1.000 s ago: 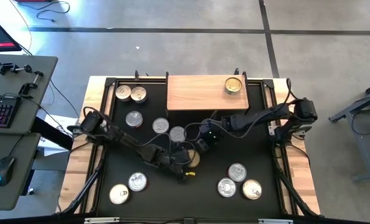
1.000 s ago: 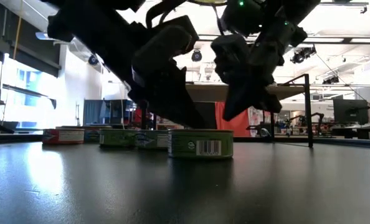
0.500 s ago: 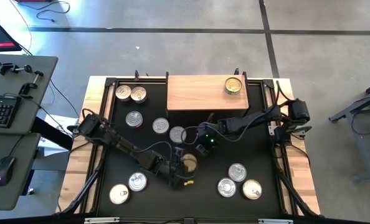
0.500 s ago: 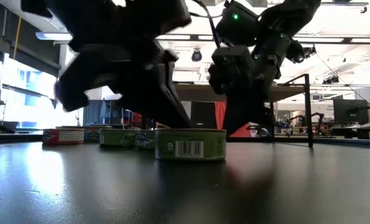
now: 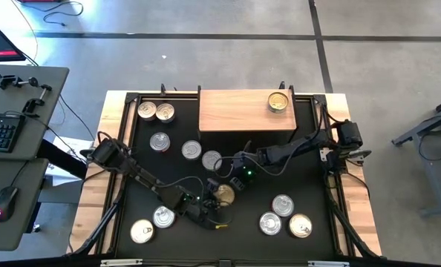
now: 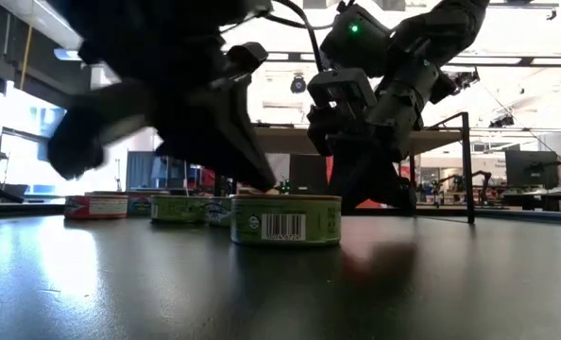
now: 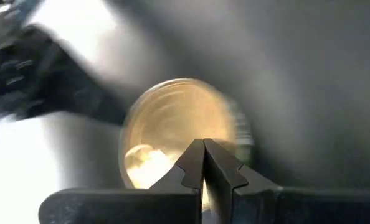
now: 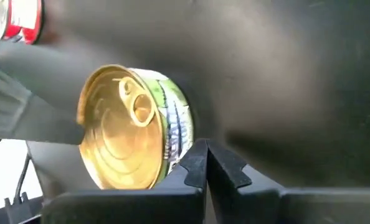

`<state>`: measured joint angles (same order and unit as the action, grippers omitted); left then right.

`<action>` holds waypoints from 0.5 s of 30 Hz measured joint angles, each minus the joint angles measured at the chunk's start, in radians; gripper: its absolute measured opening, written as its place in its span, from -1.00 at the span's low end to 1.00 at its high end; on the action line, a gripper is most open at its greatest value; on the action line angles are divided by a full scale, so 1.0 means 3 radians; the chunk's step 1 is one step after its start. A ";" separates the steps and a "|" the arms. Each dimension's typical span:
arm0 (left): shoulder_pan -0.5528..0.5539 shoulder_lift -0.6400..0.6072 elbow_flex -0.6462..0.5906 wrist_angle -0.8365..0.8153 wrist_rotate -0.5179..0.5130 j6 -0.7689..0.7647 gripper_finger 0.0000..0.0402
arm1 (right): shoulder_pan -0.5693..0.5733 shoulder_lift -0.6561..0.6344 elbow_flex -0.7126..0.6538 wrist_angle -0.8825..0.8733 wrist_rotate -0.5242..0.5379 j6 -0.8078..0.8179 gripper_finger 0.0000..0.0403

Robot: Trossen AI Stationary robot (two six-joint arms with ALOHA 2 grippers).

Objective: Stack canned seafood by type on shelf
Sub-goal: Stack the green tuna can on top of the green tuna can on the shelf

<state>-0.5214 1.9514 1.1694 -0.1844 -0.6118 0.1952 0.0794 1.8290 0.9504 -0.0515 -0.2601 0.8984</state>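
Black mat [image 5: 295, 178], concrete floor [image 5: 206, 59]; left gripper [image 7: 203, 155], right gripper [image 8: 205, 158] both pressed together

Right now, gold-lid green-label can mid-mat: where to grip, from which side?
Grip the gold-lid can across its green side wall, coming straight down. It sits flat, lid up and low; the lid offers no hold. Both shut end effectors, left and right, must open first.
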 joint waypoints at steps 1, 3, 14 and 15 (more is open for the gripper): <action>0.0014 -0.0003 0.0001 0.0002 -0.0075 -0.0039 -1.00 | 0.0006 -0.0001 0.0000 -0.0005 0.0021 0.0008 -1.00; 0.0025 -0.0006 0.0005 0.0009 -0.0075 -0.0101 -1.00 | 0.0007 -0.0001 0.0000 -0.0039 0.0033 0.0004 -1.00; -0.0011 0.0031 0.0004 -0.0075 -0.0079 -0.0422 -1.00 | 0.0017 -0.0001 0.0000 -0.0039 0.0008 0.0034 -1.00; -0.0006 0.0031 0.0004 -0.0073 -0.0082 -0.0470 -1.00 | 0.0022 -0.0002 0.0000 -0.0037 0.0005 0.0034 -1.00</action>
<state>-0.5232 1.9606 1.1706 -0.2062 -0.6364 0.0541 0.0859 1.8282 0.9504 -0.0628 -0.2584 0.9085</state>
